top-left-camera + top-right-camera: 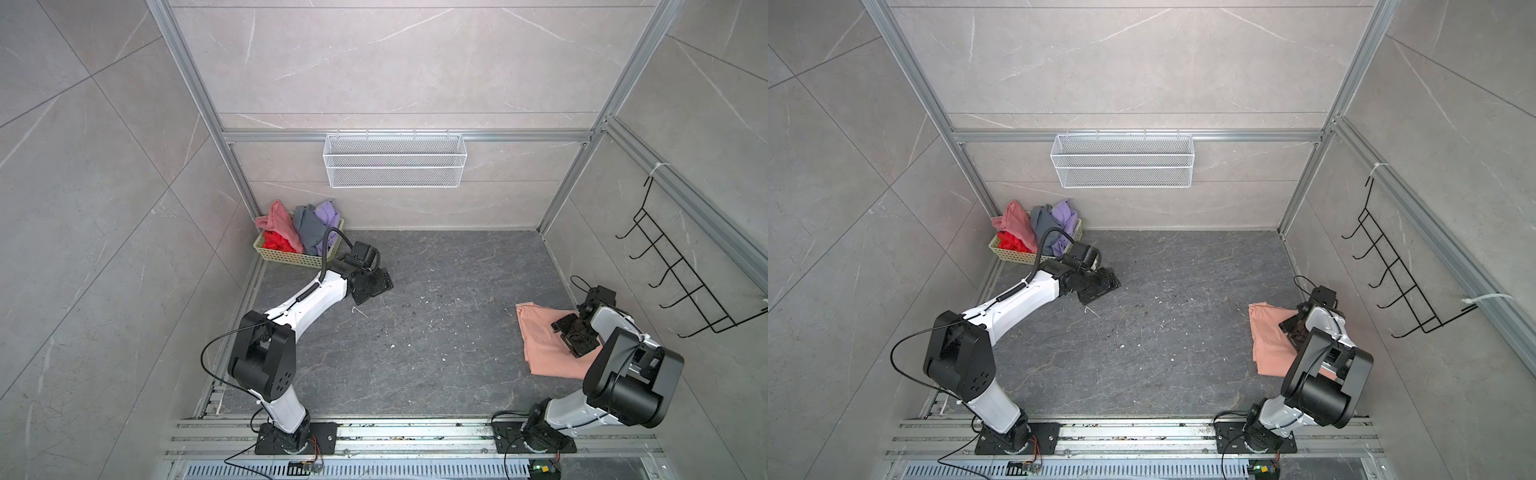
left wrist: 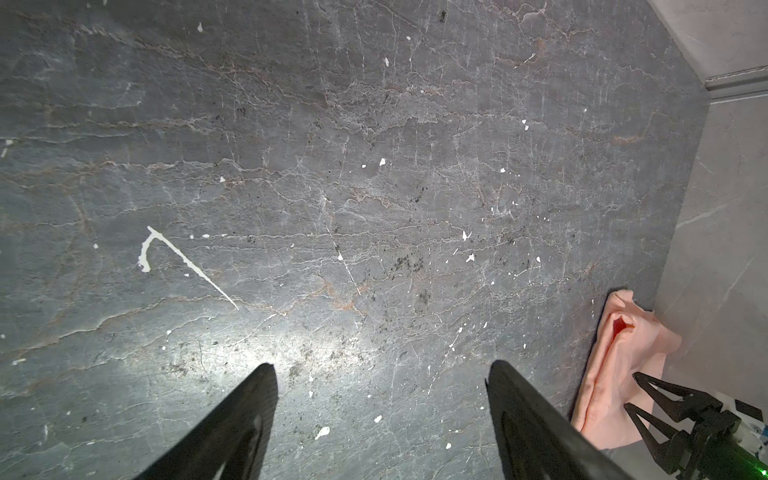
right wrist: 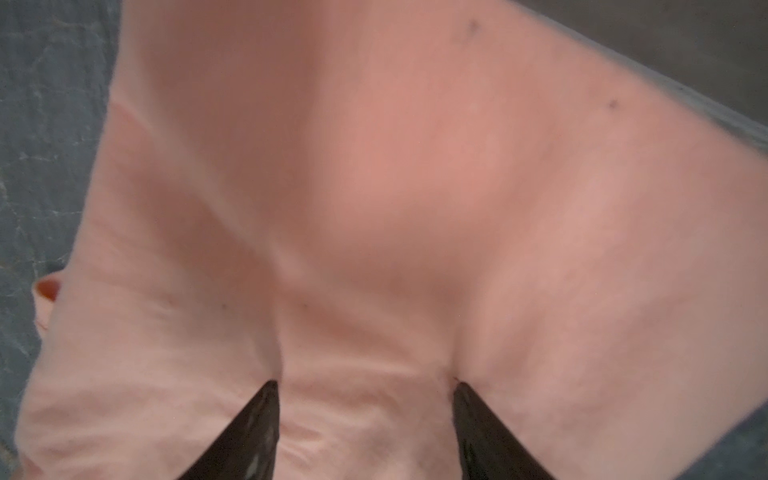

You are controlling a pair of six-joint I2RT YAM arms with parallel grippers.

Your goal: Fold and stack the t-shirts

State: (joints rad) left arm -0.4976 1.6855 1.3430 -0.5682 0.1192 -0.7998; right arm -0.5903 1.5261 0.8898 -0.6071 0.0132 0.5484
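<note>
A peach-orange t-shirt [image 1: 540, 345] [image 1: 1268, 345] [image 2: 615, 361] lies folded flat at the right of the dark floor. No graphic shows on it. My right gripper [image 1: 575, 332] [image 1: 1293, 328] [image 3: 365, 384] [image 2: 631, 390] points down onto it, open, both tips dug into the wrinkled cloth [image 3: 415, 166]. Dusty pink [image 1: 278, 224], red [image 1: 276, 242], grey [image 1: 309, 228] and lavender [image 1: 328, 214] t-shirts sit bunched in the pale lattice basket [image 1: 291, 261] [image 1: 1017, 258] at the back left. My left gripper [image 1: 371, 286] [image 1: 1099, 289] [image 2: 380, 370] hangs open over bare floor, right of that basket.
A white wire-mesh basket [image 1: 395, 160] hangs on the back wall. A black wire hook rack [image 1: 673, 282] is on the right wall. Aluminium rails [image 1: 415, 434] run along the front edge. Grey walls close the floor [image 1: 436, 332] at the back and sides.
</note>
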